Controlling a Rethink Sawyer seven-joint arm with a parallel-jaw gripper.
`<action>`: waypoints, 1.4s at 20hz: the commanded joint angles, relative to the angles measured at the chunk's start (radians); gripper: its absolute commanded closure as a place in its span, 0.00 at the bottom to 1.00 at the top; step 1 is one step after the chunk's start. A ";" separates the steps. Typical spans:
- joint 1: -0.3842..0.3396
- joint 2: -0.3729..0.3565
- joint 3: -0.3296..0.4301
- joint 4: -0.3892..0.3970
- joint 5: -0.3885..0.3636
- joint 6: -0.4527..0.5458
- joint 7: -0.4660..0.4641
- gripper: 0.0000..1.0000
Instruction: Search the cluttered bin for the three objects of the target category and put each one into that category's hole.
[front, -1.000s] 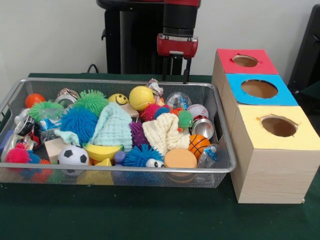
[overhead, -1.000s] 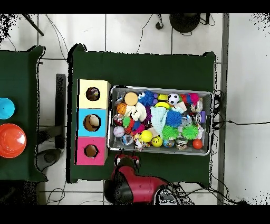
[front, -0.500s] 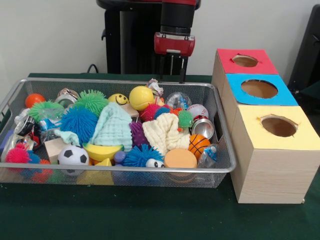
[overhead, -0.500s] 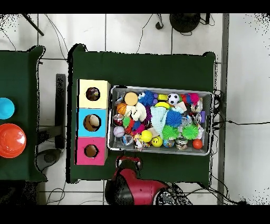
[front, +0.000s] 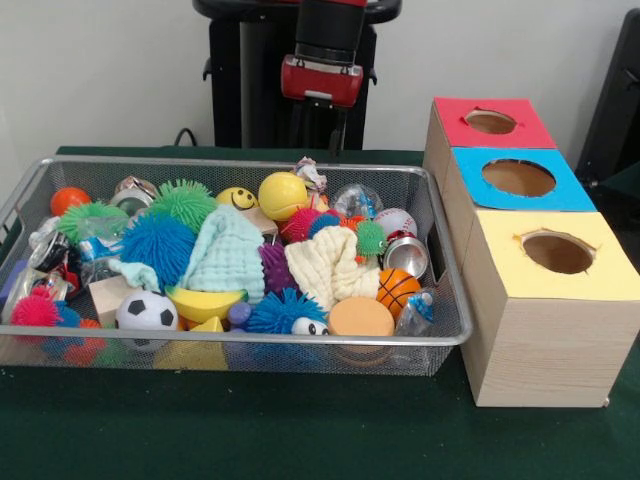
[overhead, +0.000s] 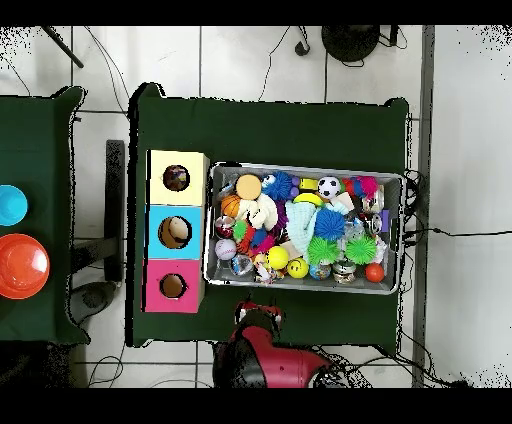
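Wire-mesh bin (front: 440, 335) brims with spiky, smooth and quilted toys; the claw is (front: 318, 128) spread wide open.

The tool (front: 318, 128) blends into the dark pedestal; its grip is wide open.

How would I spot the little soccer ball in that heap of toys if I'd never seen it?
Start at the wire mesh bin on the green table, and look along its front wall towards the left corner. The soccer ball sits there, beside a yellow banana; it is the only white ball with black patches.
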 joint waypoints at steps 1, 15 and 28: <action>-0.050 0.023 0.025 -0.088 -0.033 0.007 0.124 0.00; -0.044 0.071 0.045 -0.132 -0.018 -0.035 0.129 0.00; -0.006 0.055 0.027 -0.156 -0.015 -0.141 0.124 0.00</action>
